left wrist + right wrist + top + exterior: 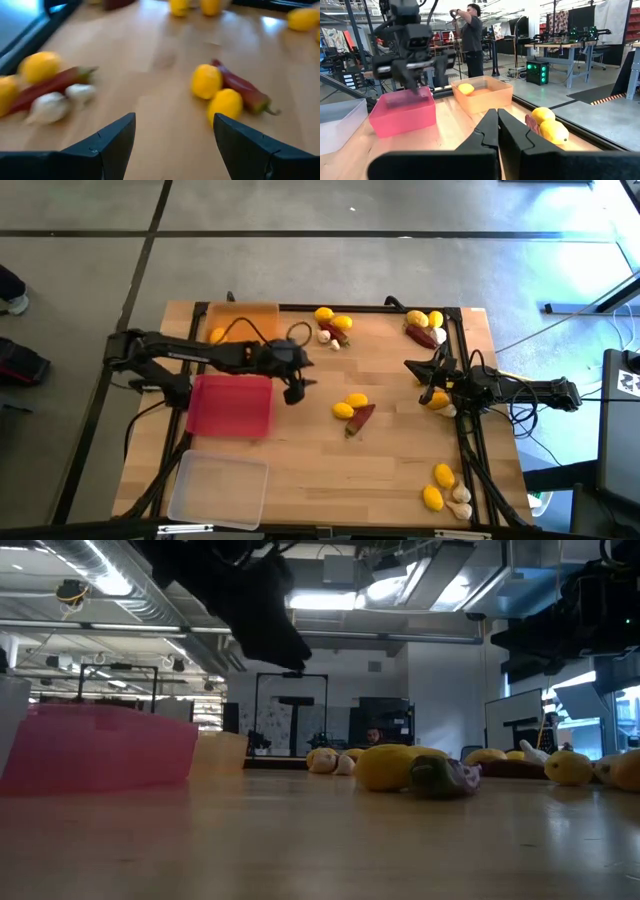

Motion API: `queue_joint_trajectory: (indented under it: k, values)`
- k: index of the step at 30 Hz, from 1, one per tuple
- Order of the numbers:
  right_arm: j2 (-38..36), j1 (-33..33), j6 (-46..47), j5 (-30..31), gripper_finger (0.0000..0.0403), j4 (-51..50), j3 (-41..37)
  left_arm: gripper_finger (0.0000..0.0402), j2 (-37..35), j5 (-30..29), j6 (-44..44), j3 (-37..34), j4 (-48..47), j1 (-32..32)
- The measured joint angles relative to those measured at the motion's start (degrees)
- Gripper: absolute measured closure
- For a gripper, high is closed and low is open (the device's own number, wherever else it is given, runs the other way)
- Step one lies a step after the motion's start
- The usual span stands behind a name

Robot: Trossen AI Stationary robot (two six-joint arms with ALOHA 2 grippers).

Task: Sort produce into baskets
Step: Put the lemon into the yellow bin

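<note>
The left gripper (pixel 296 387) hangs released above bare table beside the red basket (pixel 232 406); the right gripper (pixel 428 376), clenched empty, rests near scattered lemons (pixel 350 405). One lemon (pixel 217 335) sits in the orange basket (pixel 262 313).

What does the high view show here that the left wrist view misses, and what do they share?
Only the high view shows the three baskets: the orange basket holding one lemon, the red basket and the clear basket, plus the right gripper shut near the table's right edge.

Both views show the left gripper open and empty above bare wood.

Both show the middle pair of lemons beside a red pepper, and garlic bulbs by another pepper.
</note>
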Motion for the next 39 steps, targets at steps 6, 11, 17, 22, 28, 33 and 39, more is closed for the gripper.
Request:
queue_joint_trajectory:
  k: [6,11,17,22,28,33,39]
  values:
    - [0.0,0.0,0.0,0.0,0.0398,-0.4,0.0,0.0139,6.5,4.6,7.9,0.0,6.4,-2.5]
    - [0.0,0.0,0.0,0.0,0.0398,-0.5,0.0,0.0139,11.2,4.9,11.8,0.0,10.2,-3.2]
    - [0.0,0.0,0.0,0.0,0.0398,-0.6,0.0,0.0139,15.5,8.2,11.9,0.0,11.7,-3.0]
    - [0.0,0.0,0.0,0.0,0.0398,-0.7,0.0,0.0139,18.0,10.3,11.9,0.0,14.9,-3.0]
    - [0.0,0.0,0.0,0.0,0.0398,-0.8,0.0,0.0139,20.3,10.5,12.2,0.0,18.9,-3.0]
    - [0.0,0.0,0.0,0.1,0.0398,-1.2,0.0,0.0139,21.4,11.5,12.2,0.0,20.8,-3.0]
    - [0.0,0.0,0.0,0.1,0.0398,-1.3,0.0,0.0139,21.4,12.1,13.1,0.0,22.6,-2.7]
